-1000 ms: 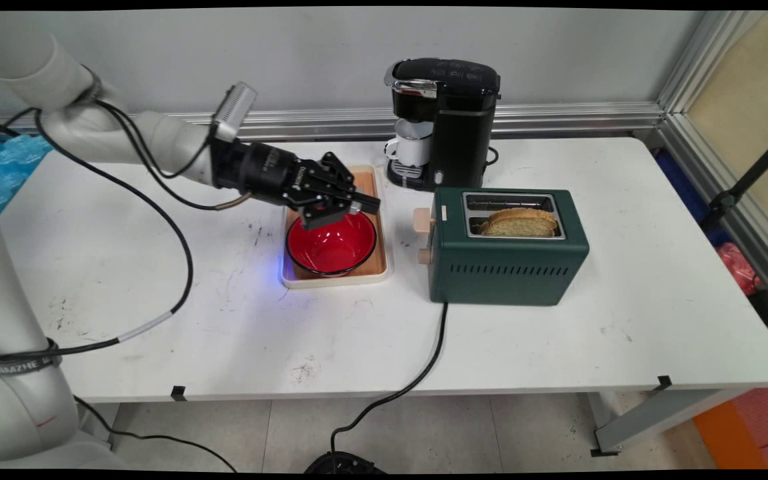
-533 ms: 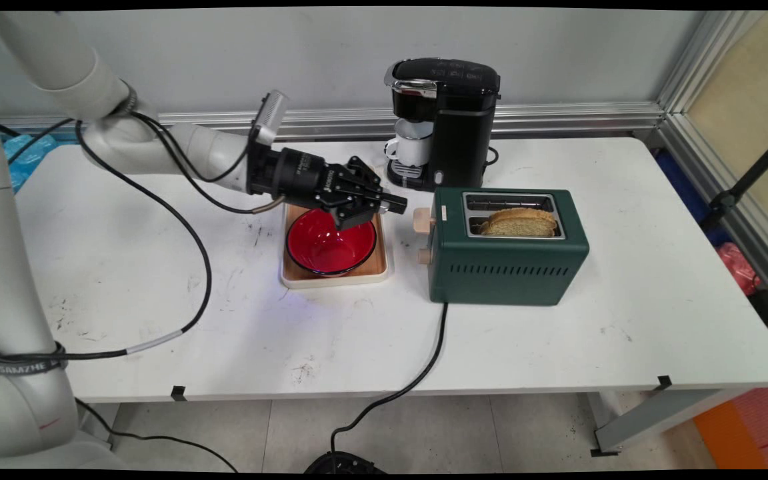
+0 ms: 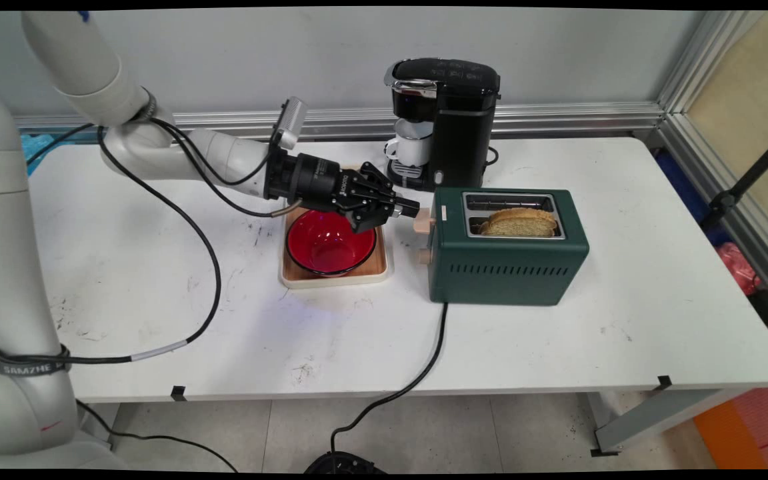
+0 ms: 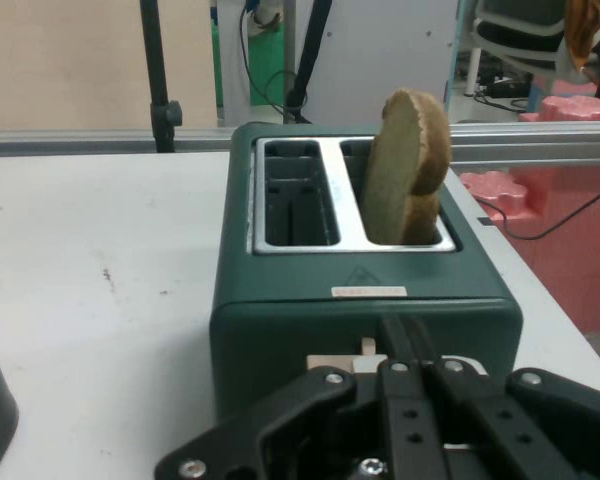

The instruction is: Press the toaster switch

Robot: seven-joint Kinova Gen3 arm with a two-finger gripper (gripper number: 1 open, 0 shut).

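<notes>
The black two-finger hand (image 3: 411, 208) was held level above the white counter (image 3: 224, 320), its fingers clenched together with nothing between them, the tips just beside the upper beige lever knob (image 3: 421, 221) on the end face of the dark green two-slot toaster (image 3: 507, 267). Contact could not be confirmed. A slice of browned bread (image 4: 405, 165) stood in one slot (the other held nothing). A glossy red bowl (image 3: 331, 247) sat on a wooden tray (image 3: 374, 270) below the hand. A black coffee machine (image 3: 447, 120) stood behind.
</notes>
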